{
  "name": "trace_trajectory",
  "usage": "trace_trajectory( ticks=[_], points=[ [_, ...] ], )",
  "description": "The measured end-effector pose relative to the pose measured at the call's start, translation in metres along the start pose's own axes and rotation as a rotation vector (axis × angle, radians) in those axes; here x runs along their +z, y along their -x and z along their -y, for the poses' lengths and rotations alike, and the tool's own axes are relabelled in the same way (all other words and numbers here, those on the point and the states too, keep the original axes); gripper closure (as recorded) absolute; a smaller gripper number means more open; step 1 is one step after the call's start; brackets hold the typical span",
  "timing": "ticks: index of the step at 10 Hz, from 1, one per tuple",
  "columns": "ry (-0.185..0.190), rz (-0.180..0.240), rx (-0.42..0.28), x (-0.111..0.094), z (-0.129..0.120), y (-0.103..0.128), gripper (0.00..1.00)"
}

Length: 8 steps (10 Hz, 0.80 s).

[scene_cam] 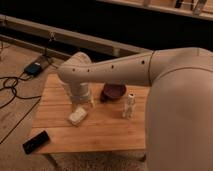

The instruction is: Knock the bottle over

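camera view shows bottle (pixel 129 106) upright, pincer (pixel 85 99) high left of bowl (pixel 114 92), its state unclear.

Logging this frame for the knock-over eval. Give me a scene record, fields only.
target: bottle, upright, not yet knocked over
target position: right part of the table, just right of the bowl
effector: claw, high over the table's left-middle, left of the bowl, apart from the bottle
between effector and target: the bowl
other items: whitish block lying flat in front of the claw; black device at the front-left corner
contact with target: none visible
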Motion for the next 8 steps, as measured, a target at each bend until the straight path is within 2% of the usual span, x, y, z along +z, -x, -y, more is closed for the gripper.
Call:
trace_trajectory(
  ticks=[2,3,6,8],
  points=[
    [0.013,-0.011,0.012,0.0,0.003,-0.001,0.35],
    [0.039,-0.023,0.039,0.0,0.01,-0.002,0.35],
    [0.093,-0.076,0.166,0.011,0.061,-0.006,0.35],
    [0.104,-0.099,0.223,0.018,0.087,-0.004,0.35]
  ],
)
